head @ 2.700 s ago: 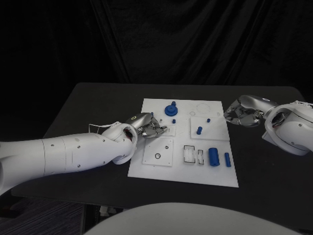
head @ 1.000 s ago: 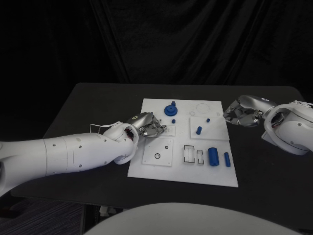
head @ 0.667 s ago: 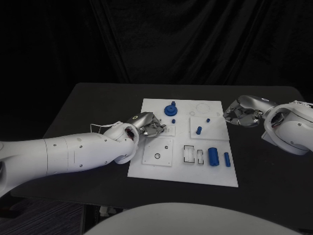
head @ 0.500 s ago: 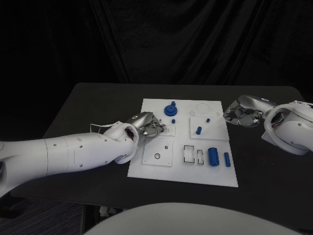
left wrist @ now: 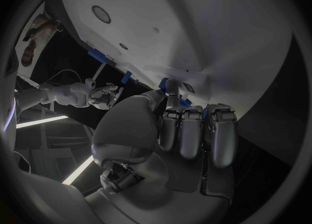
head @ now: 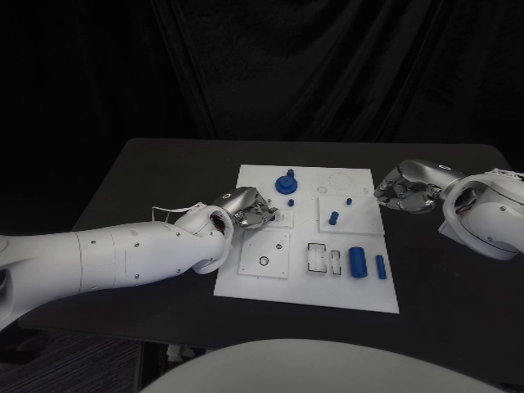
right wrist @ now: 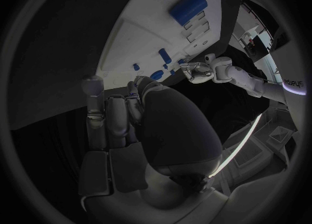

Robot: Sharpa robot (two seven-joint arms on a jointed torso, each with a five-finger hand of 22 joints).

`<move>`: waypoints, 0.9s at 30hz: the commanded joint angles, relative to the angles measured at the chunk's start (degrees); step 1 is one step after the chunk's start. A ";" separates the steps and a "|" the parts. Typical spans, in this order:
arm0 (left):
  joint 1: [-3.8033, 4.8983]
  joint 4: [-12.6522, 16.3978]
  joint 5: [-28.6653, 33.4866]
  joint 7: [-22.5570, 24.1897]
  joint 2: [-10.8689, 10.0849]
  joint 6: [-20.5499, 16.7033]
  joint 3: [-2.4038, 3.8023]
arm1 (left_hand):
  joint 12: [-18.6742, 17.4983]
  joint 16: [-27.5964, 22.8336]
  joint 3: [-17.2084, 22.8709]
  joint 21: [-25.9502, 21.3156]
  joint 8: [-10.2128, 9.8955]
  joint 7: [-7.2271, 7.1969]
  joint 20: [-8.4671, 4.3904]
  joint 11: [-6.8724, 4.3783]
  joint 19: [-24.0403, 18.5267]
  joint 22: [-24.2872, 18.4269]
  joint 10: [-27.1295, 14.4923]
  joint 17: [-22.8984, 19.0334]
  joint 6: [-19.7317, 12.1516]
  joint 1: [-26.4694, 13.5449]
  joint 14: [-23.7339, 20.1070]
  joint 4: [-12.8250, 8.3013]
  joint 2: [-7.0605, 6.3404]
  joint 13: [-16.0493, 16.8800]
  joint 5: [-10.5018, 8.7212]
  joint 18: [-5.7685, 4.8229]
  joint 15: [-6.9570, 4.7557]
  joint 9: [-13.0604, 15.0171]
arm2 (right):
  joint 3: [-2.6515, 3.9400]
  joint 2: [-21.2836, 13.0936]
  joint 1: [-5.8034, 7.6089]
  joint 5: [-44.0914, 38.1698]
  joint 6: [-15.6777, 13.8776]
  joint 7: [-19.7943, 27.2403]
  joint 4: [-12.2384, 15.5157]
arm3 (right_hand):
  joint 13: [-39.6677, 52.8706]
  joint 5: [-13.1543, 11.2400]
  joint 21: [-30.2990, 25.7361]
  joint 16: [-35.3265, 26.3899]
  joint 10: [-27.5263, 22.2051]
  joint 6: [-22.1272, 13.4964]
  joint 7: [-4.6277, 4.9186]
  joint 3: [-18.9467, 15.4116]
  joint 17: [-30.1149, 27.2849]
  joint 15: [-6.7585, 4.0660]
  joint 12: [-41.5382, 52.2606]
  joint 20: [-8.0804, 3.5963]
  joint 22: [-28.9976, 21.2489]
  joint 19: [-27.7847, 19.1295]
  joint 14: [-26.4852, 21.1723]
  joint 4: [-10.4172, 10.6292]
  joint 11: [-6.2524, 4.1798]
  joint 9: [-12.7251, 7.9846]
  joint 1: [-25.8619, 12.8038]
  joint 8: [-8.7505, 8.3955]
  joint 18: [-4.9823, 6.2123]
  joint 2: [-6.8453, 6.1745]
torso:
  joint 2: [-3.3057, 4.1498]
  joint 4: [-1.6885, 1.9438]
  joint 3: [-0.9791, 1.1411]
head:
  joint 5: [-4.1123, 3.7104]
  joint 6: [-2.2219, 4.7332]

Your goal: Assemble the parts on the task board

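Look down at the black table (head: 155,176) and you see the white task board (head: 309,291) lying in its middle. Your left hand (head: 248,208) sits over the board's left edge, fingers curled in; whether they hold anything you cannot tell. Your right hand (head: 406,187) hangs just off the board's right edge, fingers curled too. On the board, a blue round part with a peg (head: 286,182) stands near the far end, a small blue peg (head: 333,218) stands mid-board, and a thick blue cylinder (head: 357,261) lies beside a thin blue pin (head: 380,266) near you.
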 commanded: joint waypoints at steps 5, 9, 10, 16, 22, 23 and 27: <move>-0.12 -0.04 -0.02 -0.19 0.04 0.19 -0.10 | -0.02 0.15 -3.94 -0.20 -0.04 0.05 -0.27 -0.15 6.03 15.09 5.87 15.09 0.87 -4.80 6.05 3.83 -1.90 15.01 -3.42 -0.79 -0.25 0.59 | 0.04 -0.04 -0.13 -0.07 0.61 -1.11 0.08 | -0.07 0.33 -0.16 -0.22 -0.39 -0.06 -0.05 0.44 -0.05 -0.04 -0.19 0.00 3.59 -0.34 -0.32 0.03 -0.10 0.01 -0.27 -0.09 0.95 -0.07 | -0.02 0.05 0.01 | -0.02 0.01; -0.12 -0.04 -0.02 -0.44 -0.07 -0.29 -0.10 | -0.02 0.15 -7.05 -0.20 -0.28 0.23 -0.17 0.00 6.03 15.09 5.87 15.09 1.07 -8.41 6.05 5.54 -1.50 15.01 -4.75 -0.79 -0.12 0.41 | 0.04 -0.03 -0.13 -0.07 0.66 -1.12 0.08 | -0.08 0.33 -0.24 -0.19 -0.38 -0.05 -0.04 0.49 -0.05 -0.03 -0.16 0.01 3.58 -0.34 -0.31 0.01 -0.08 0.02 -0.29 -0.10 0.96 -0.08 | -0.06 0.01 -0.02 | -0.01 0.01; -0.12 -0.04 -0.02 -0.48 -0.11 -0.44 -0.10 | -0.02 0.15 -8.17 -0.20 -0.38 0.28 -0.14 0.06 6.03 15.09 5.87 15.09 1.08 -10.14 6.05 5.58 -1.21 15.01 -5.33 -0.79 -0.09 0.35 | 0.04 -0.04 -0.13 -0.07 0.67 -1.13 0.08 | -0.08 0.33 -0.24 -0.19 -0.38 -0.05 -0.04 0.49 -0.05 -0.03 -0.16 0.01 3.58 -0.34 -0.31 0.01 -0.08 0.02 -0.29 -0.10 0.96 -0.08 | -0.06 0.01 -0.02 | -0.02 0.01; -0.12 0.06 -0.02 -0.35 -0.44 -1.64 -0.10 | -0.02 0.15 -12.84 -0.20 -0.65 0.29 -0.08 0.04 6.03 15.09 5.87 15.09 1.24 -16.99 6.05 5.74 1.31 15.01 -7.27 -0.79 -0.05 0.28 | 0.04 -0.15 -0.13 -0.07 0.72 -1.14 0.10 | -0.10 0.32 -0.28 -0.20 -0.40 -0.03 -0.03 0.48 -0.06 -0.02 -0.17 0.01 3.58 -0.36 -0.32 0.01 -0.07 0.02 -0.31 -0.09 0.96 -0.09 | -0.05 -0.01 0.01 | -0.12 0.01; -0.11 0.52 -0.02 0.46 -1.05 -3.46 -0.10 | -0.02 0.15 -16.05 -0.20 -0.68 0.30 -0.09 0.07 6.03 15.09 5.87 15.09 1.41 -20.65 6.05 5.73 4.28 15.01 -6.03 -0.79 -0.06 0.46 | 0.04 -0.23 -0.13 -0.07 0.82 -1.20 0.10 | -0.08 0.32 -0.28 -0.21 -0.37 0.06 -0.03 0.47 -0.08 -0.01 -0.15 0.01 3.58 -0.35 -0.33 0.03 -0.05 0.05 -0.35 -0.04 0.96 -0.11 | -0.05 -0.01 0.02 | -0.14 0.01; -0.10 0.65 -0.02 0.56 -1.20 -3.74 -0.10 | -0.02 0.15 -16.05 -0.20 -0.68 0.30 -0.09 0.07 6.03 15.09 5.87 15.09 1.41 -20.65 6.05 5.72 4.28 15.01 -6.02 -0.79 -0.06 0.46 | 0.04 -0.22 -0.13 -0.07 0.84 -1.20 0.09 | -0.08 0.32 -0.28 -0.21 -0.37 0.06 -0.03 0.47 -0.08 -0.01 -0.15 0.01 3.58 -0.35 -0.33 0.03 -0.05 0.05 -0.35 -0.04 0.96 -0.11 | -0.05 -0.02 0.02 | -0.11 0.01; -0.09 1.22 -0.02 0.95 -1.83 -4.46 -0.09 | -0.02 0.15 -16.44 -0.20 -0.58 0.25 -0.11 0.04 6.03 15.09 5.87 15.09 1.50 -20.35 6.05 5.67 4.72 15.01 -5.20 -0.79 -0.09 0.58 | 0.04 -0.21 -0.13 -0.07 0.91 -1.22 0.06 | -0.08 0.32 -0.28 -0.21 -0.37 0.06 -0.03 0.47 -0.08 -0.01 -0.15 0.01 3.58 -0.35 -0.33 0.03 -0.05 0.05 -0.35 -0.04 0.96 -0.11 | -0.06 -0.05 -0.01 | -0.03 0.01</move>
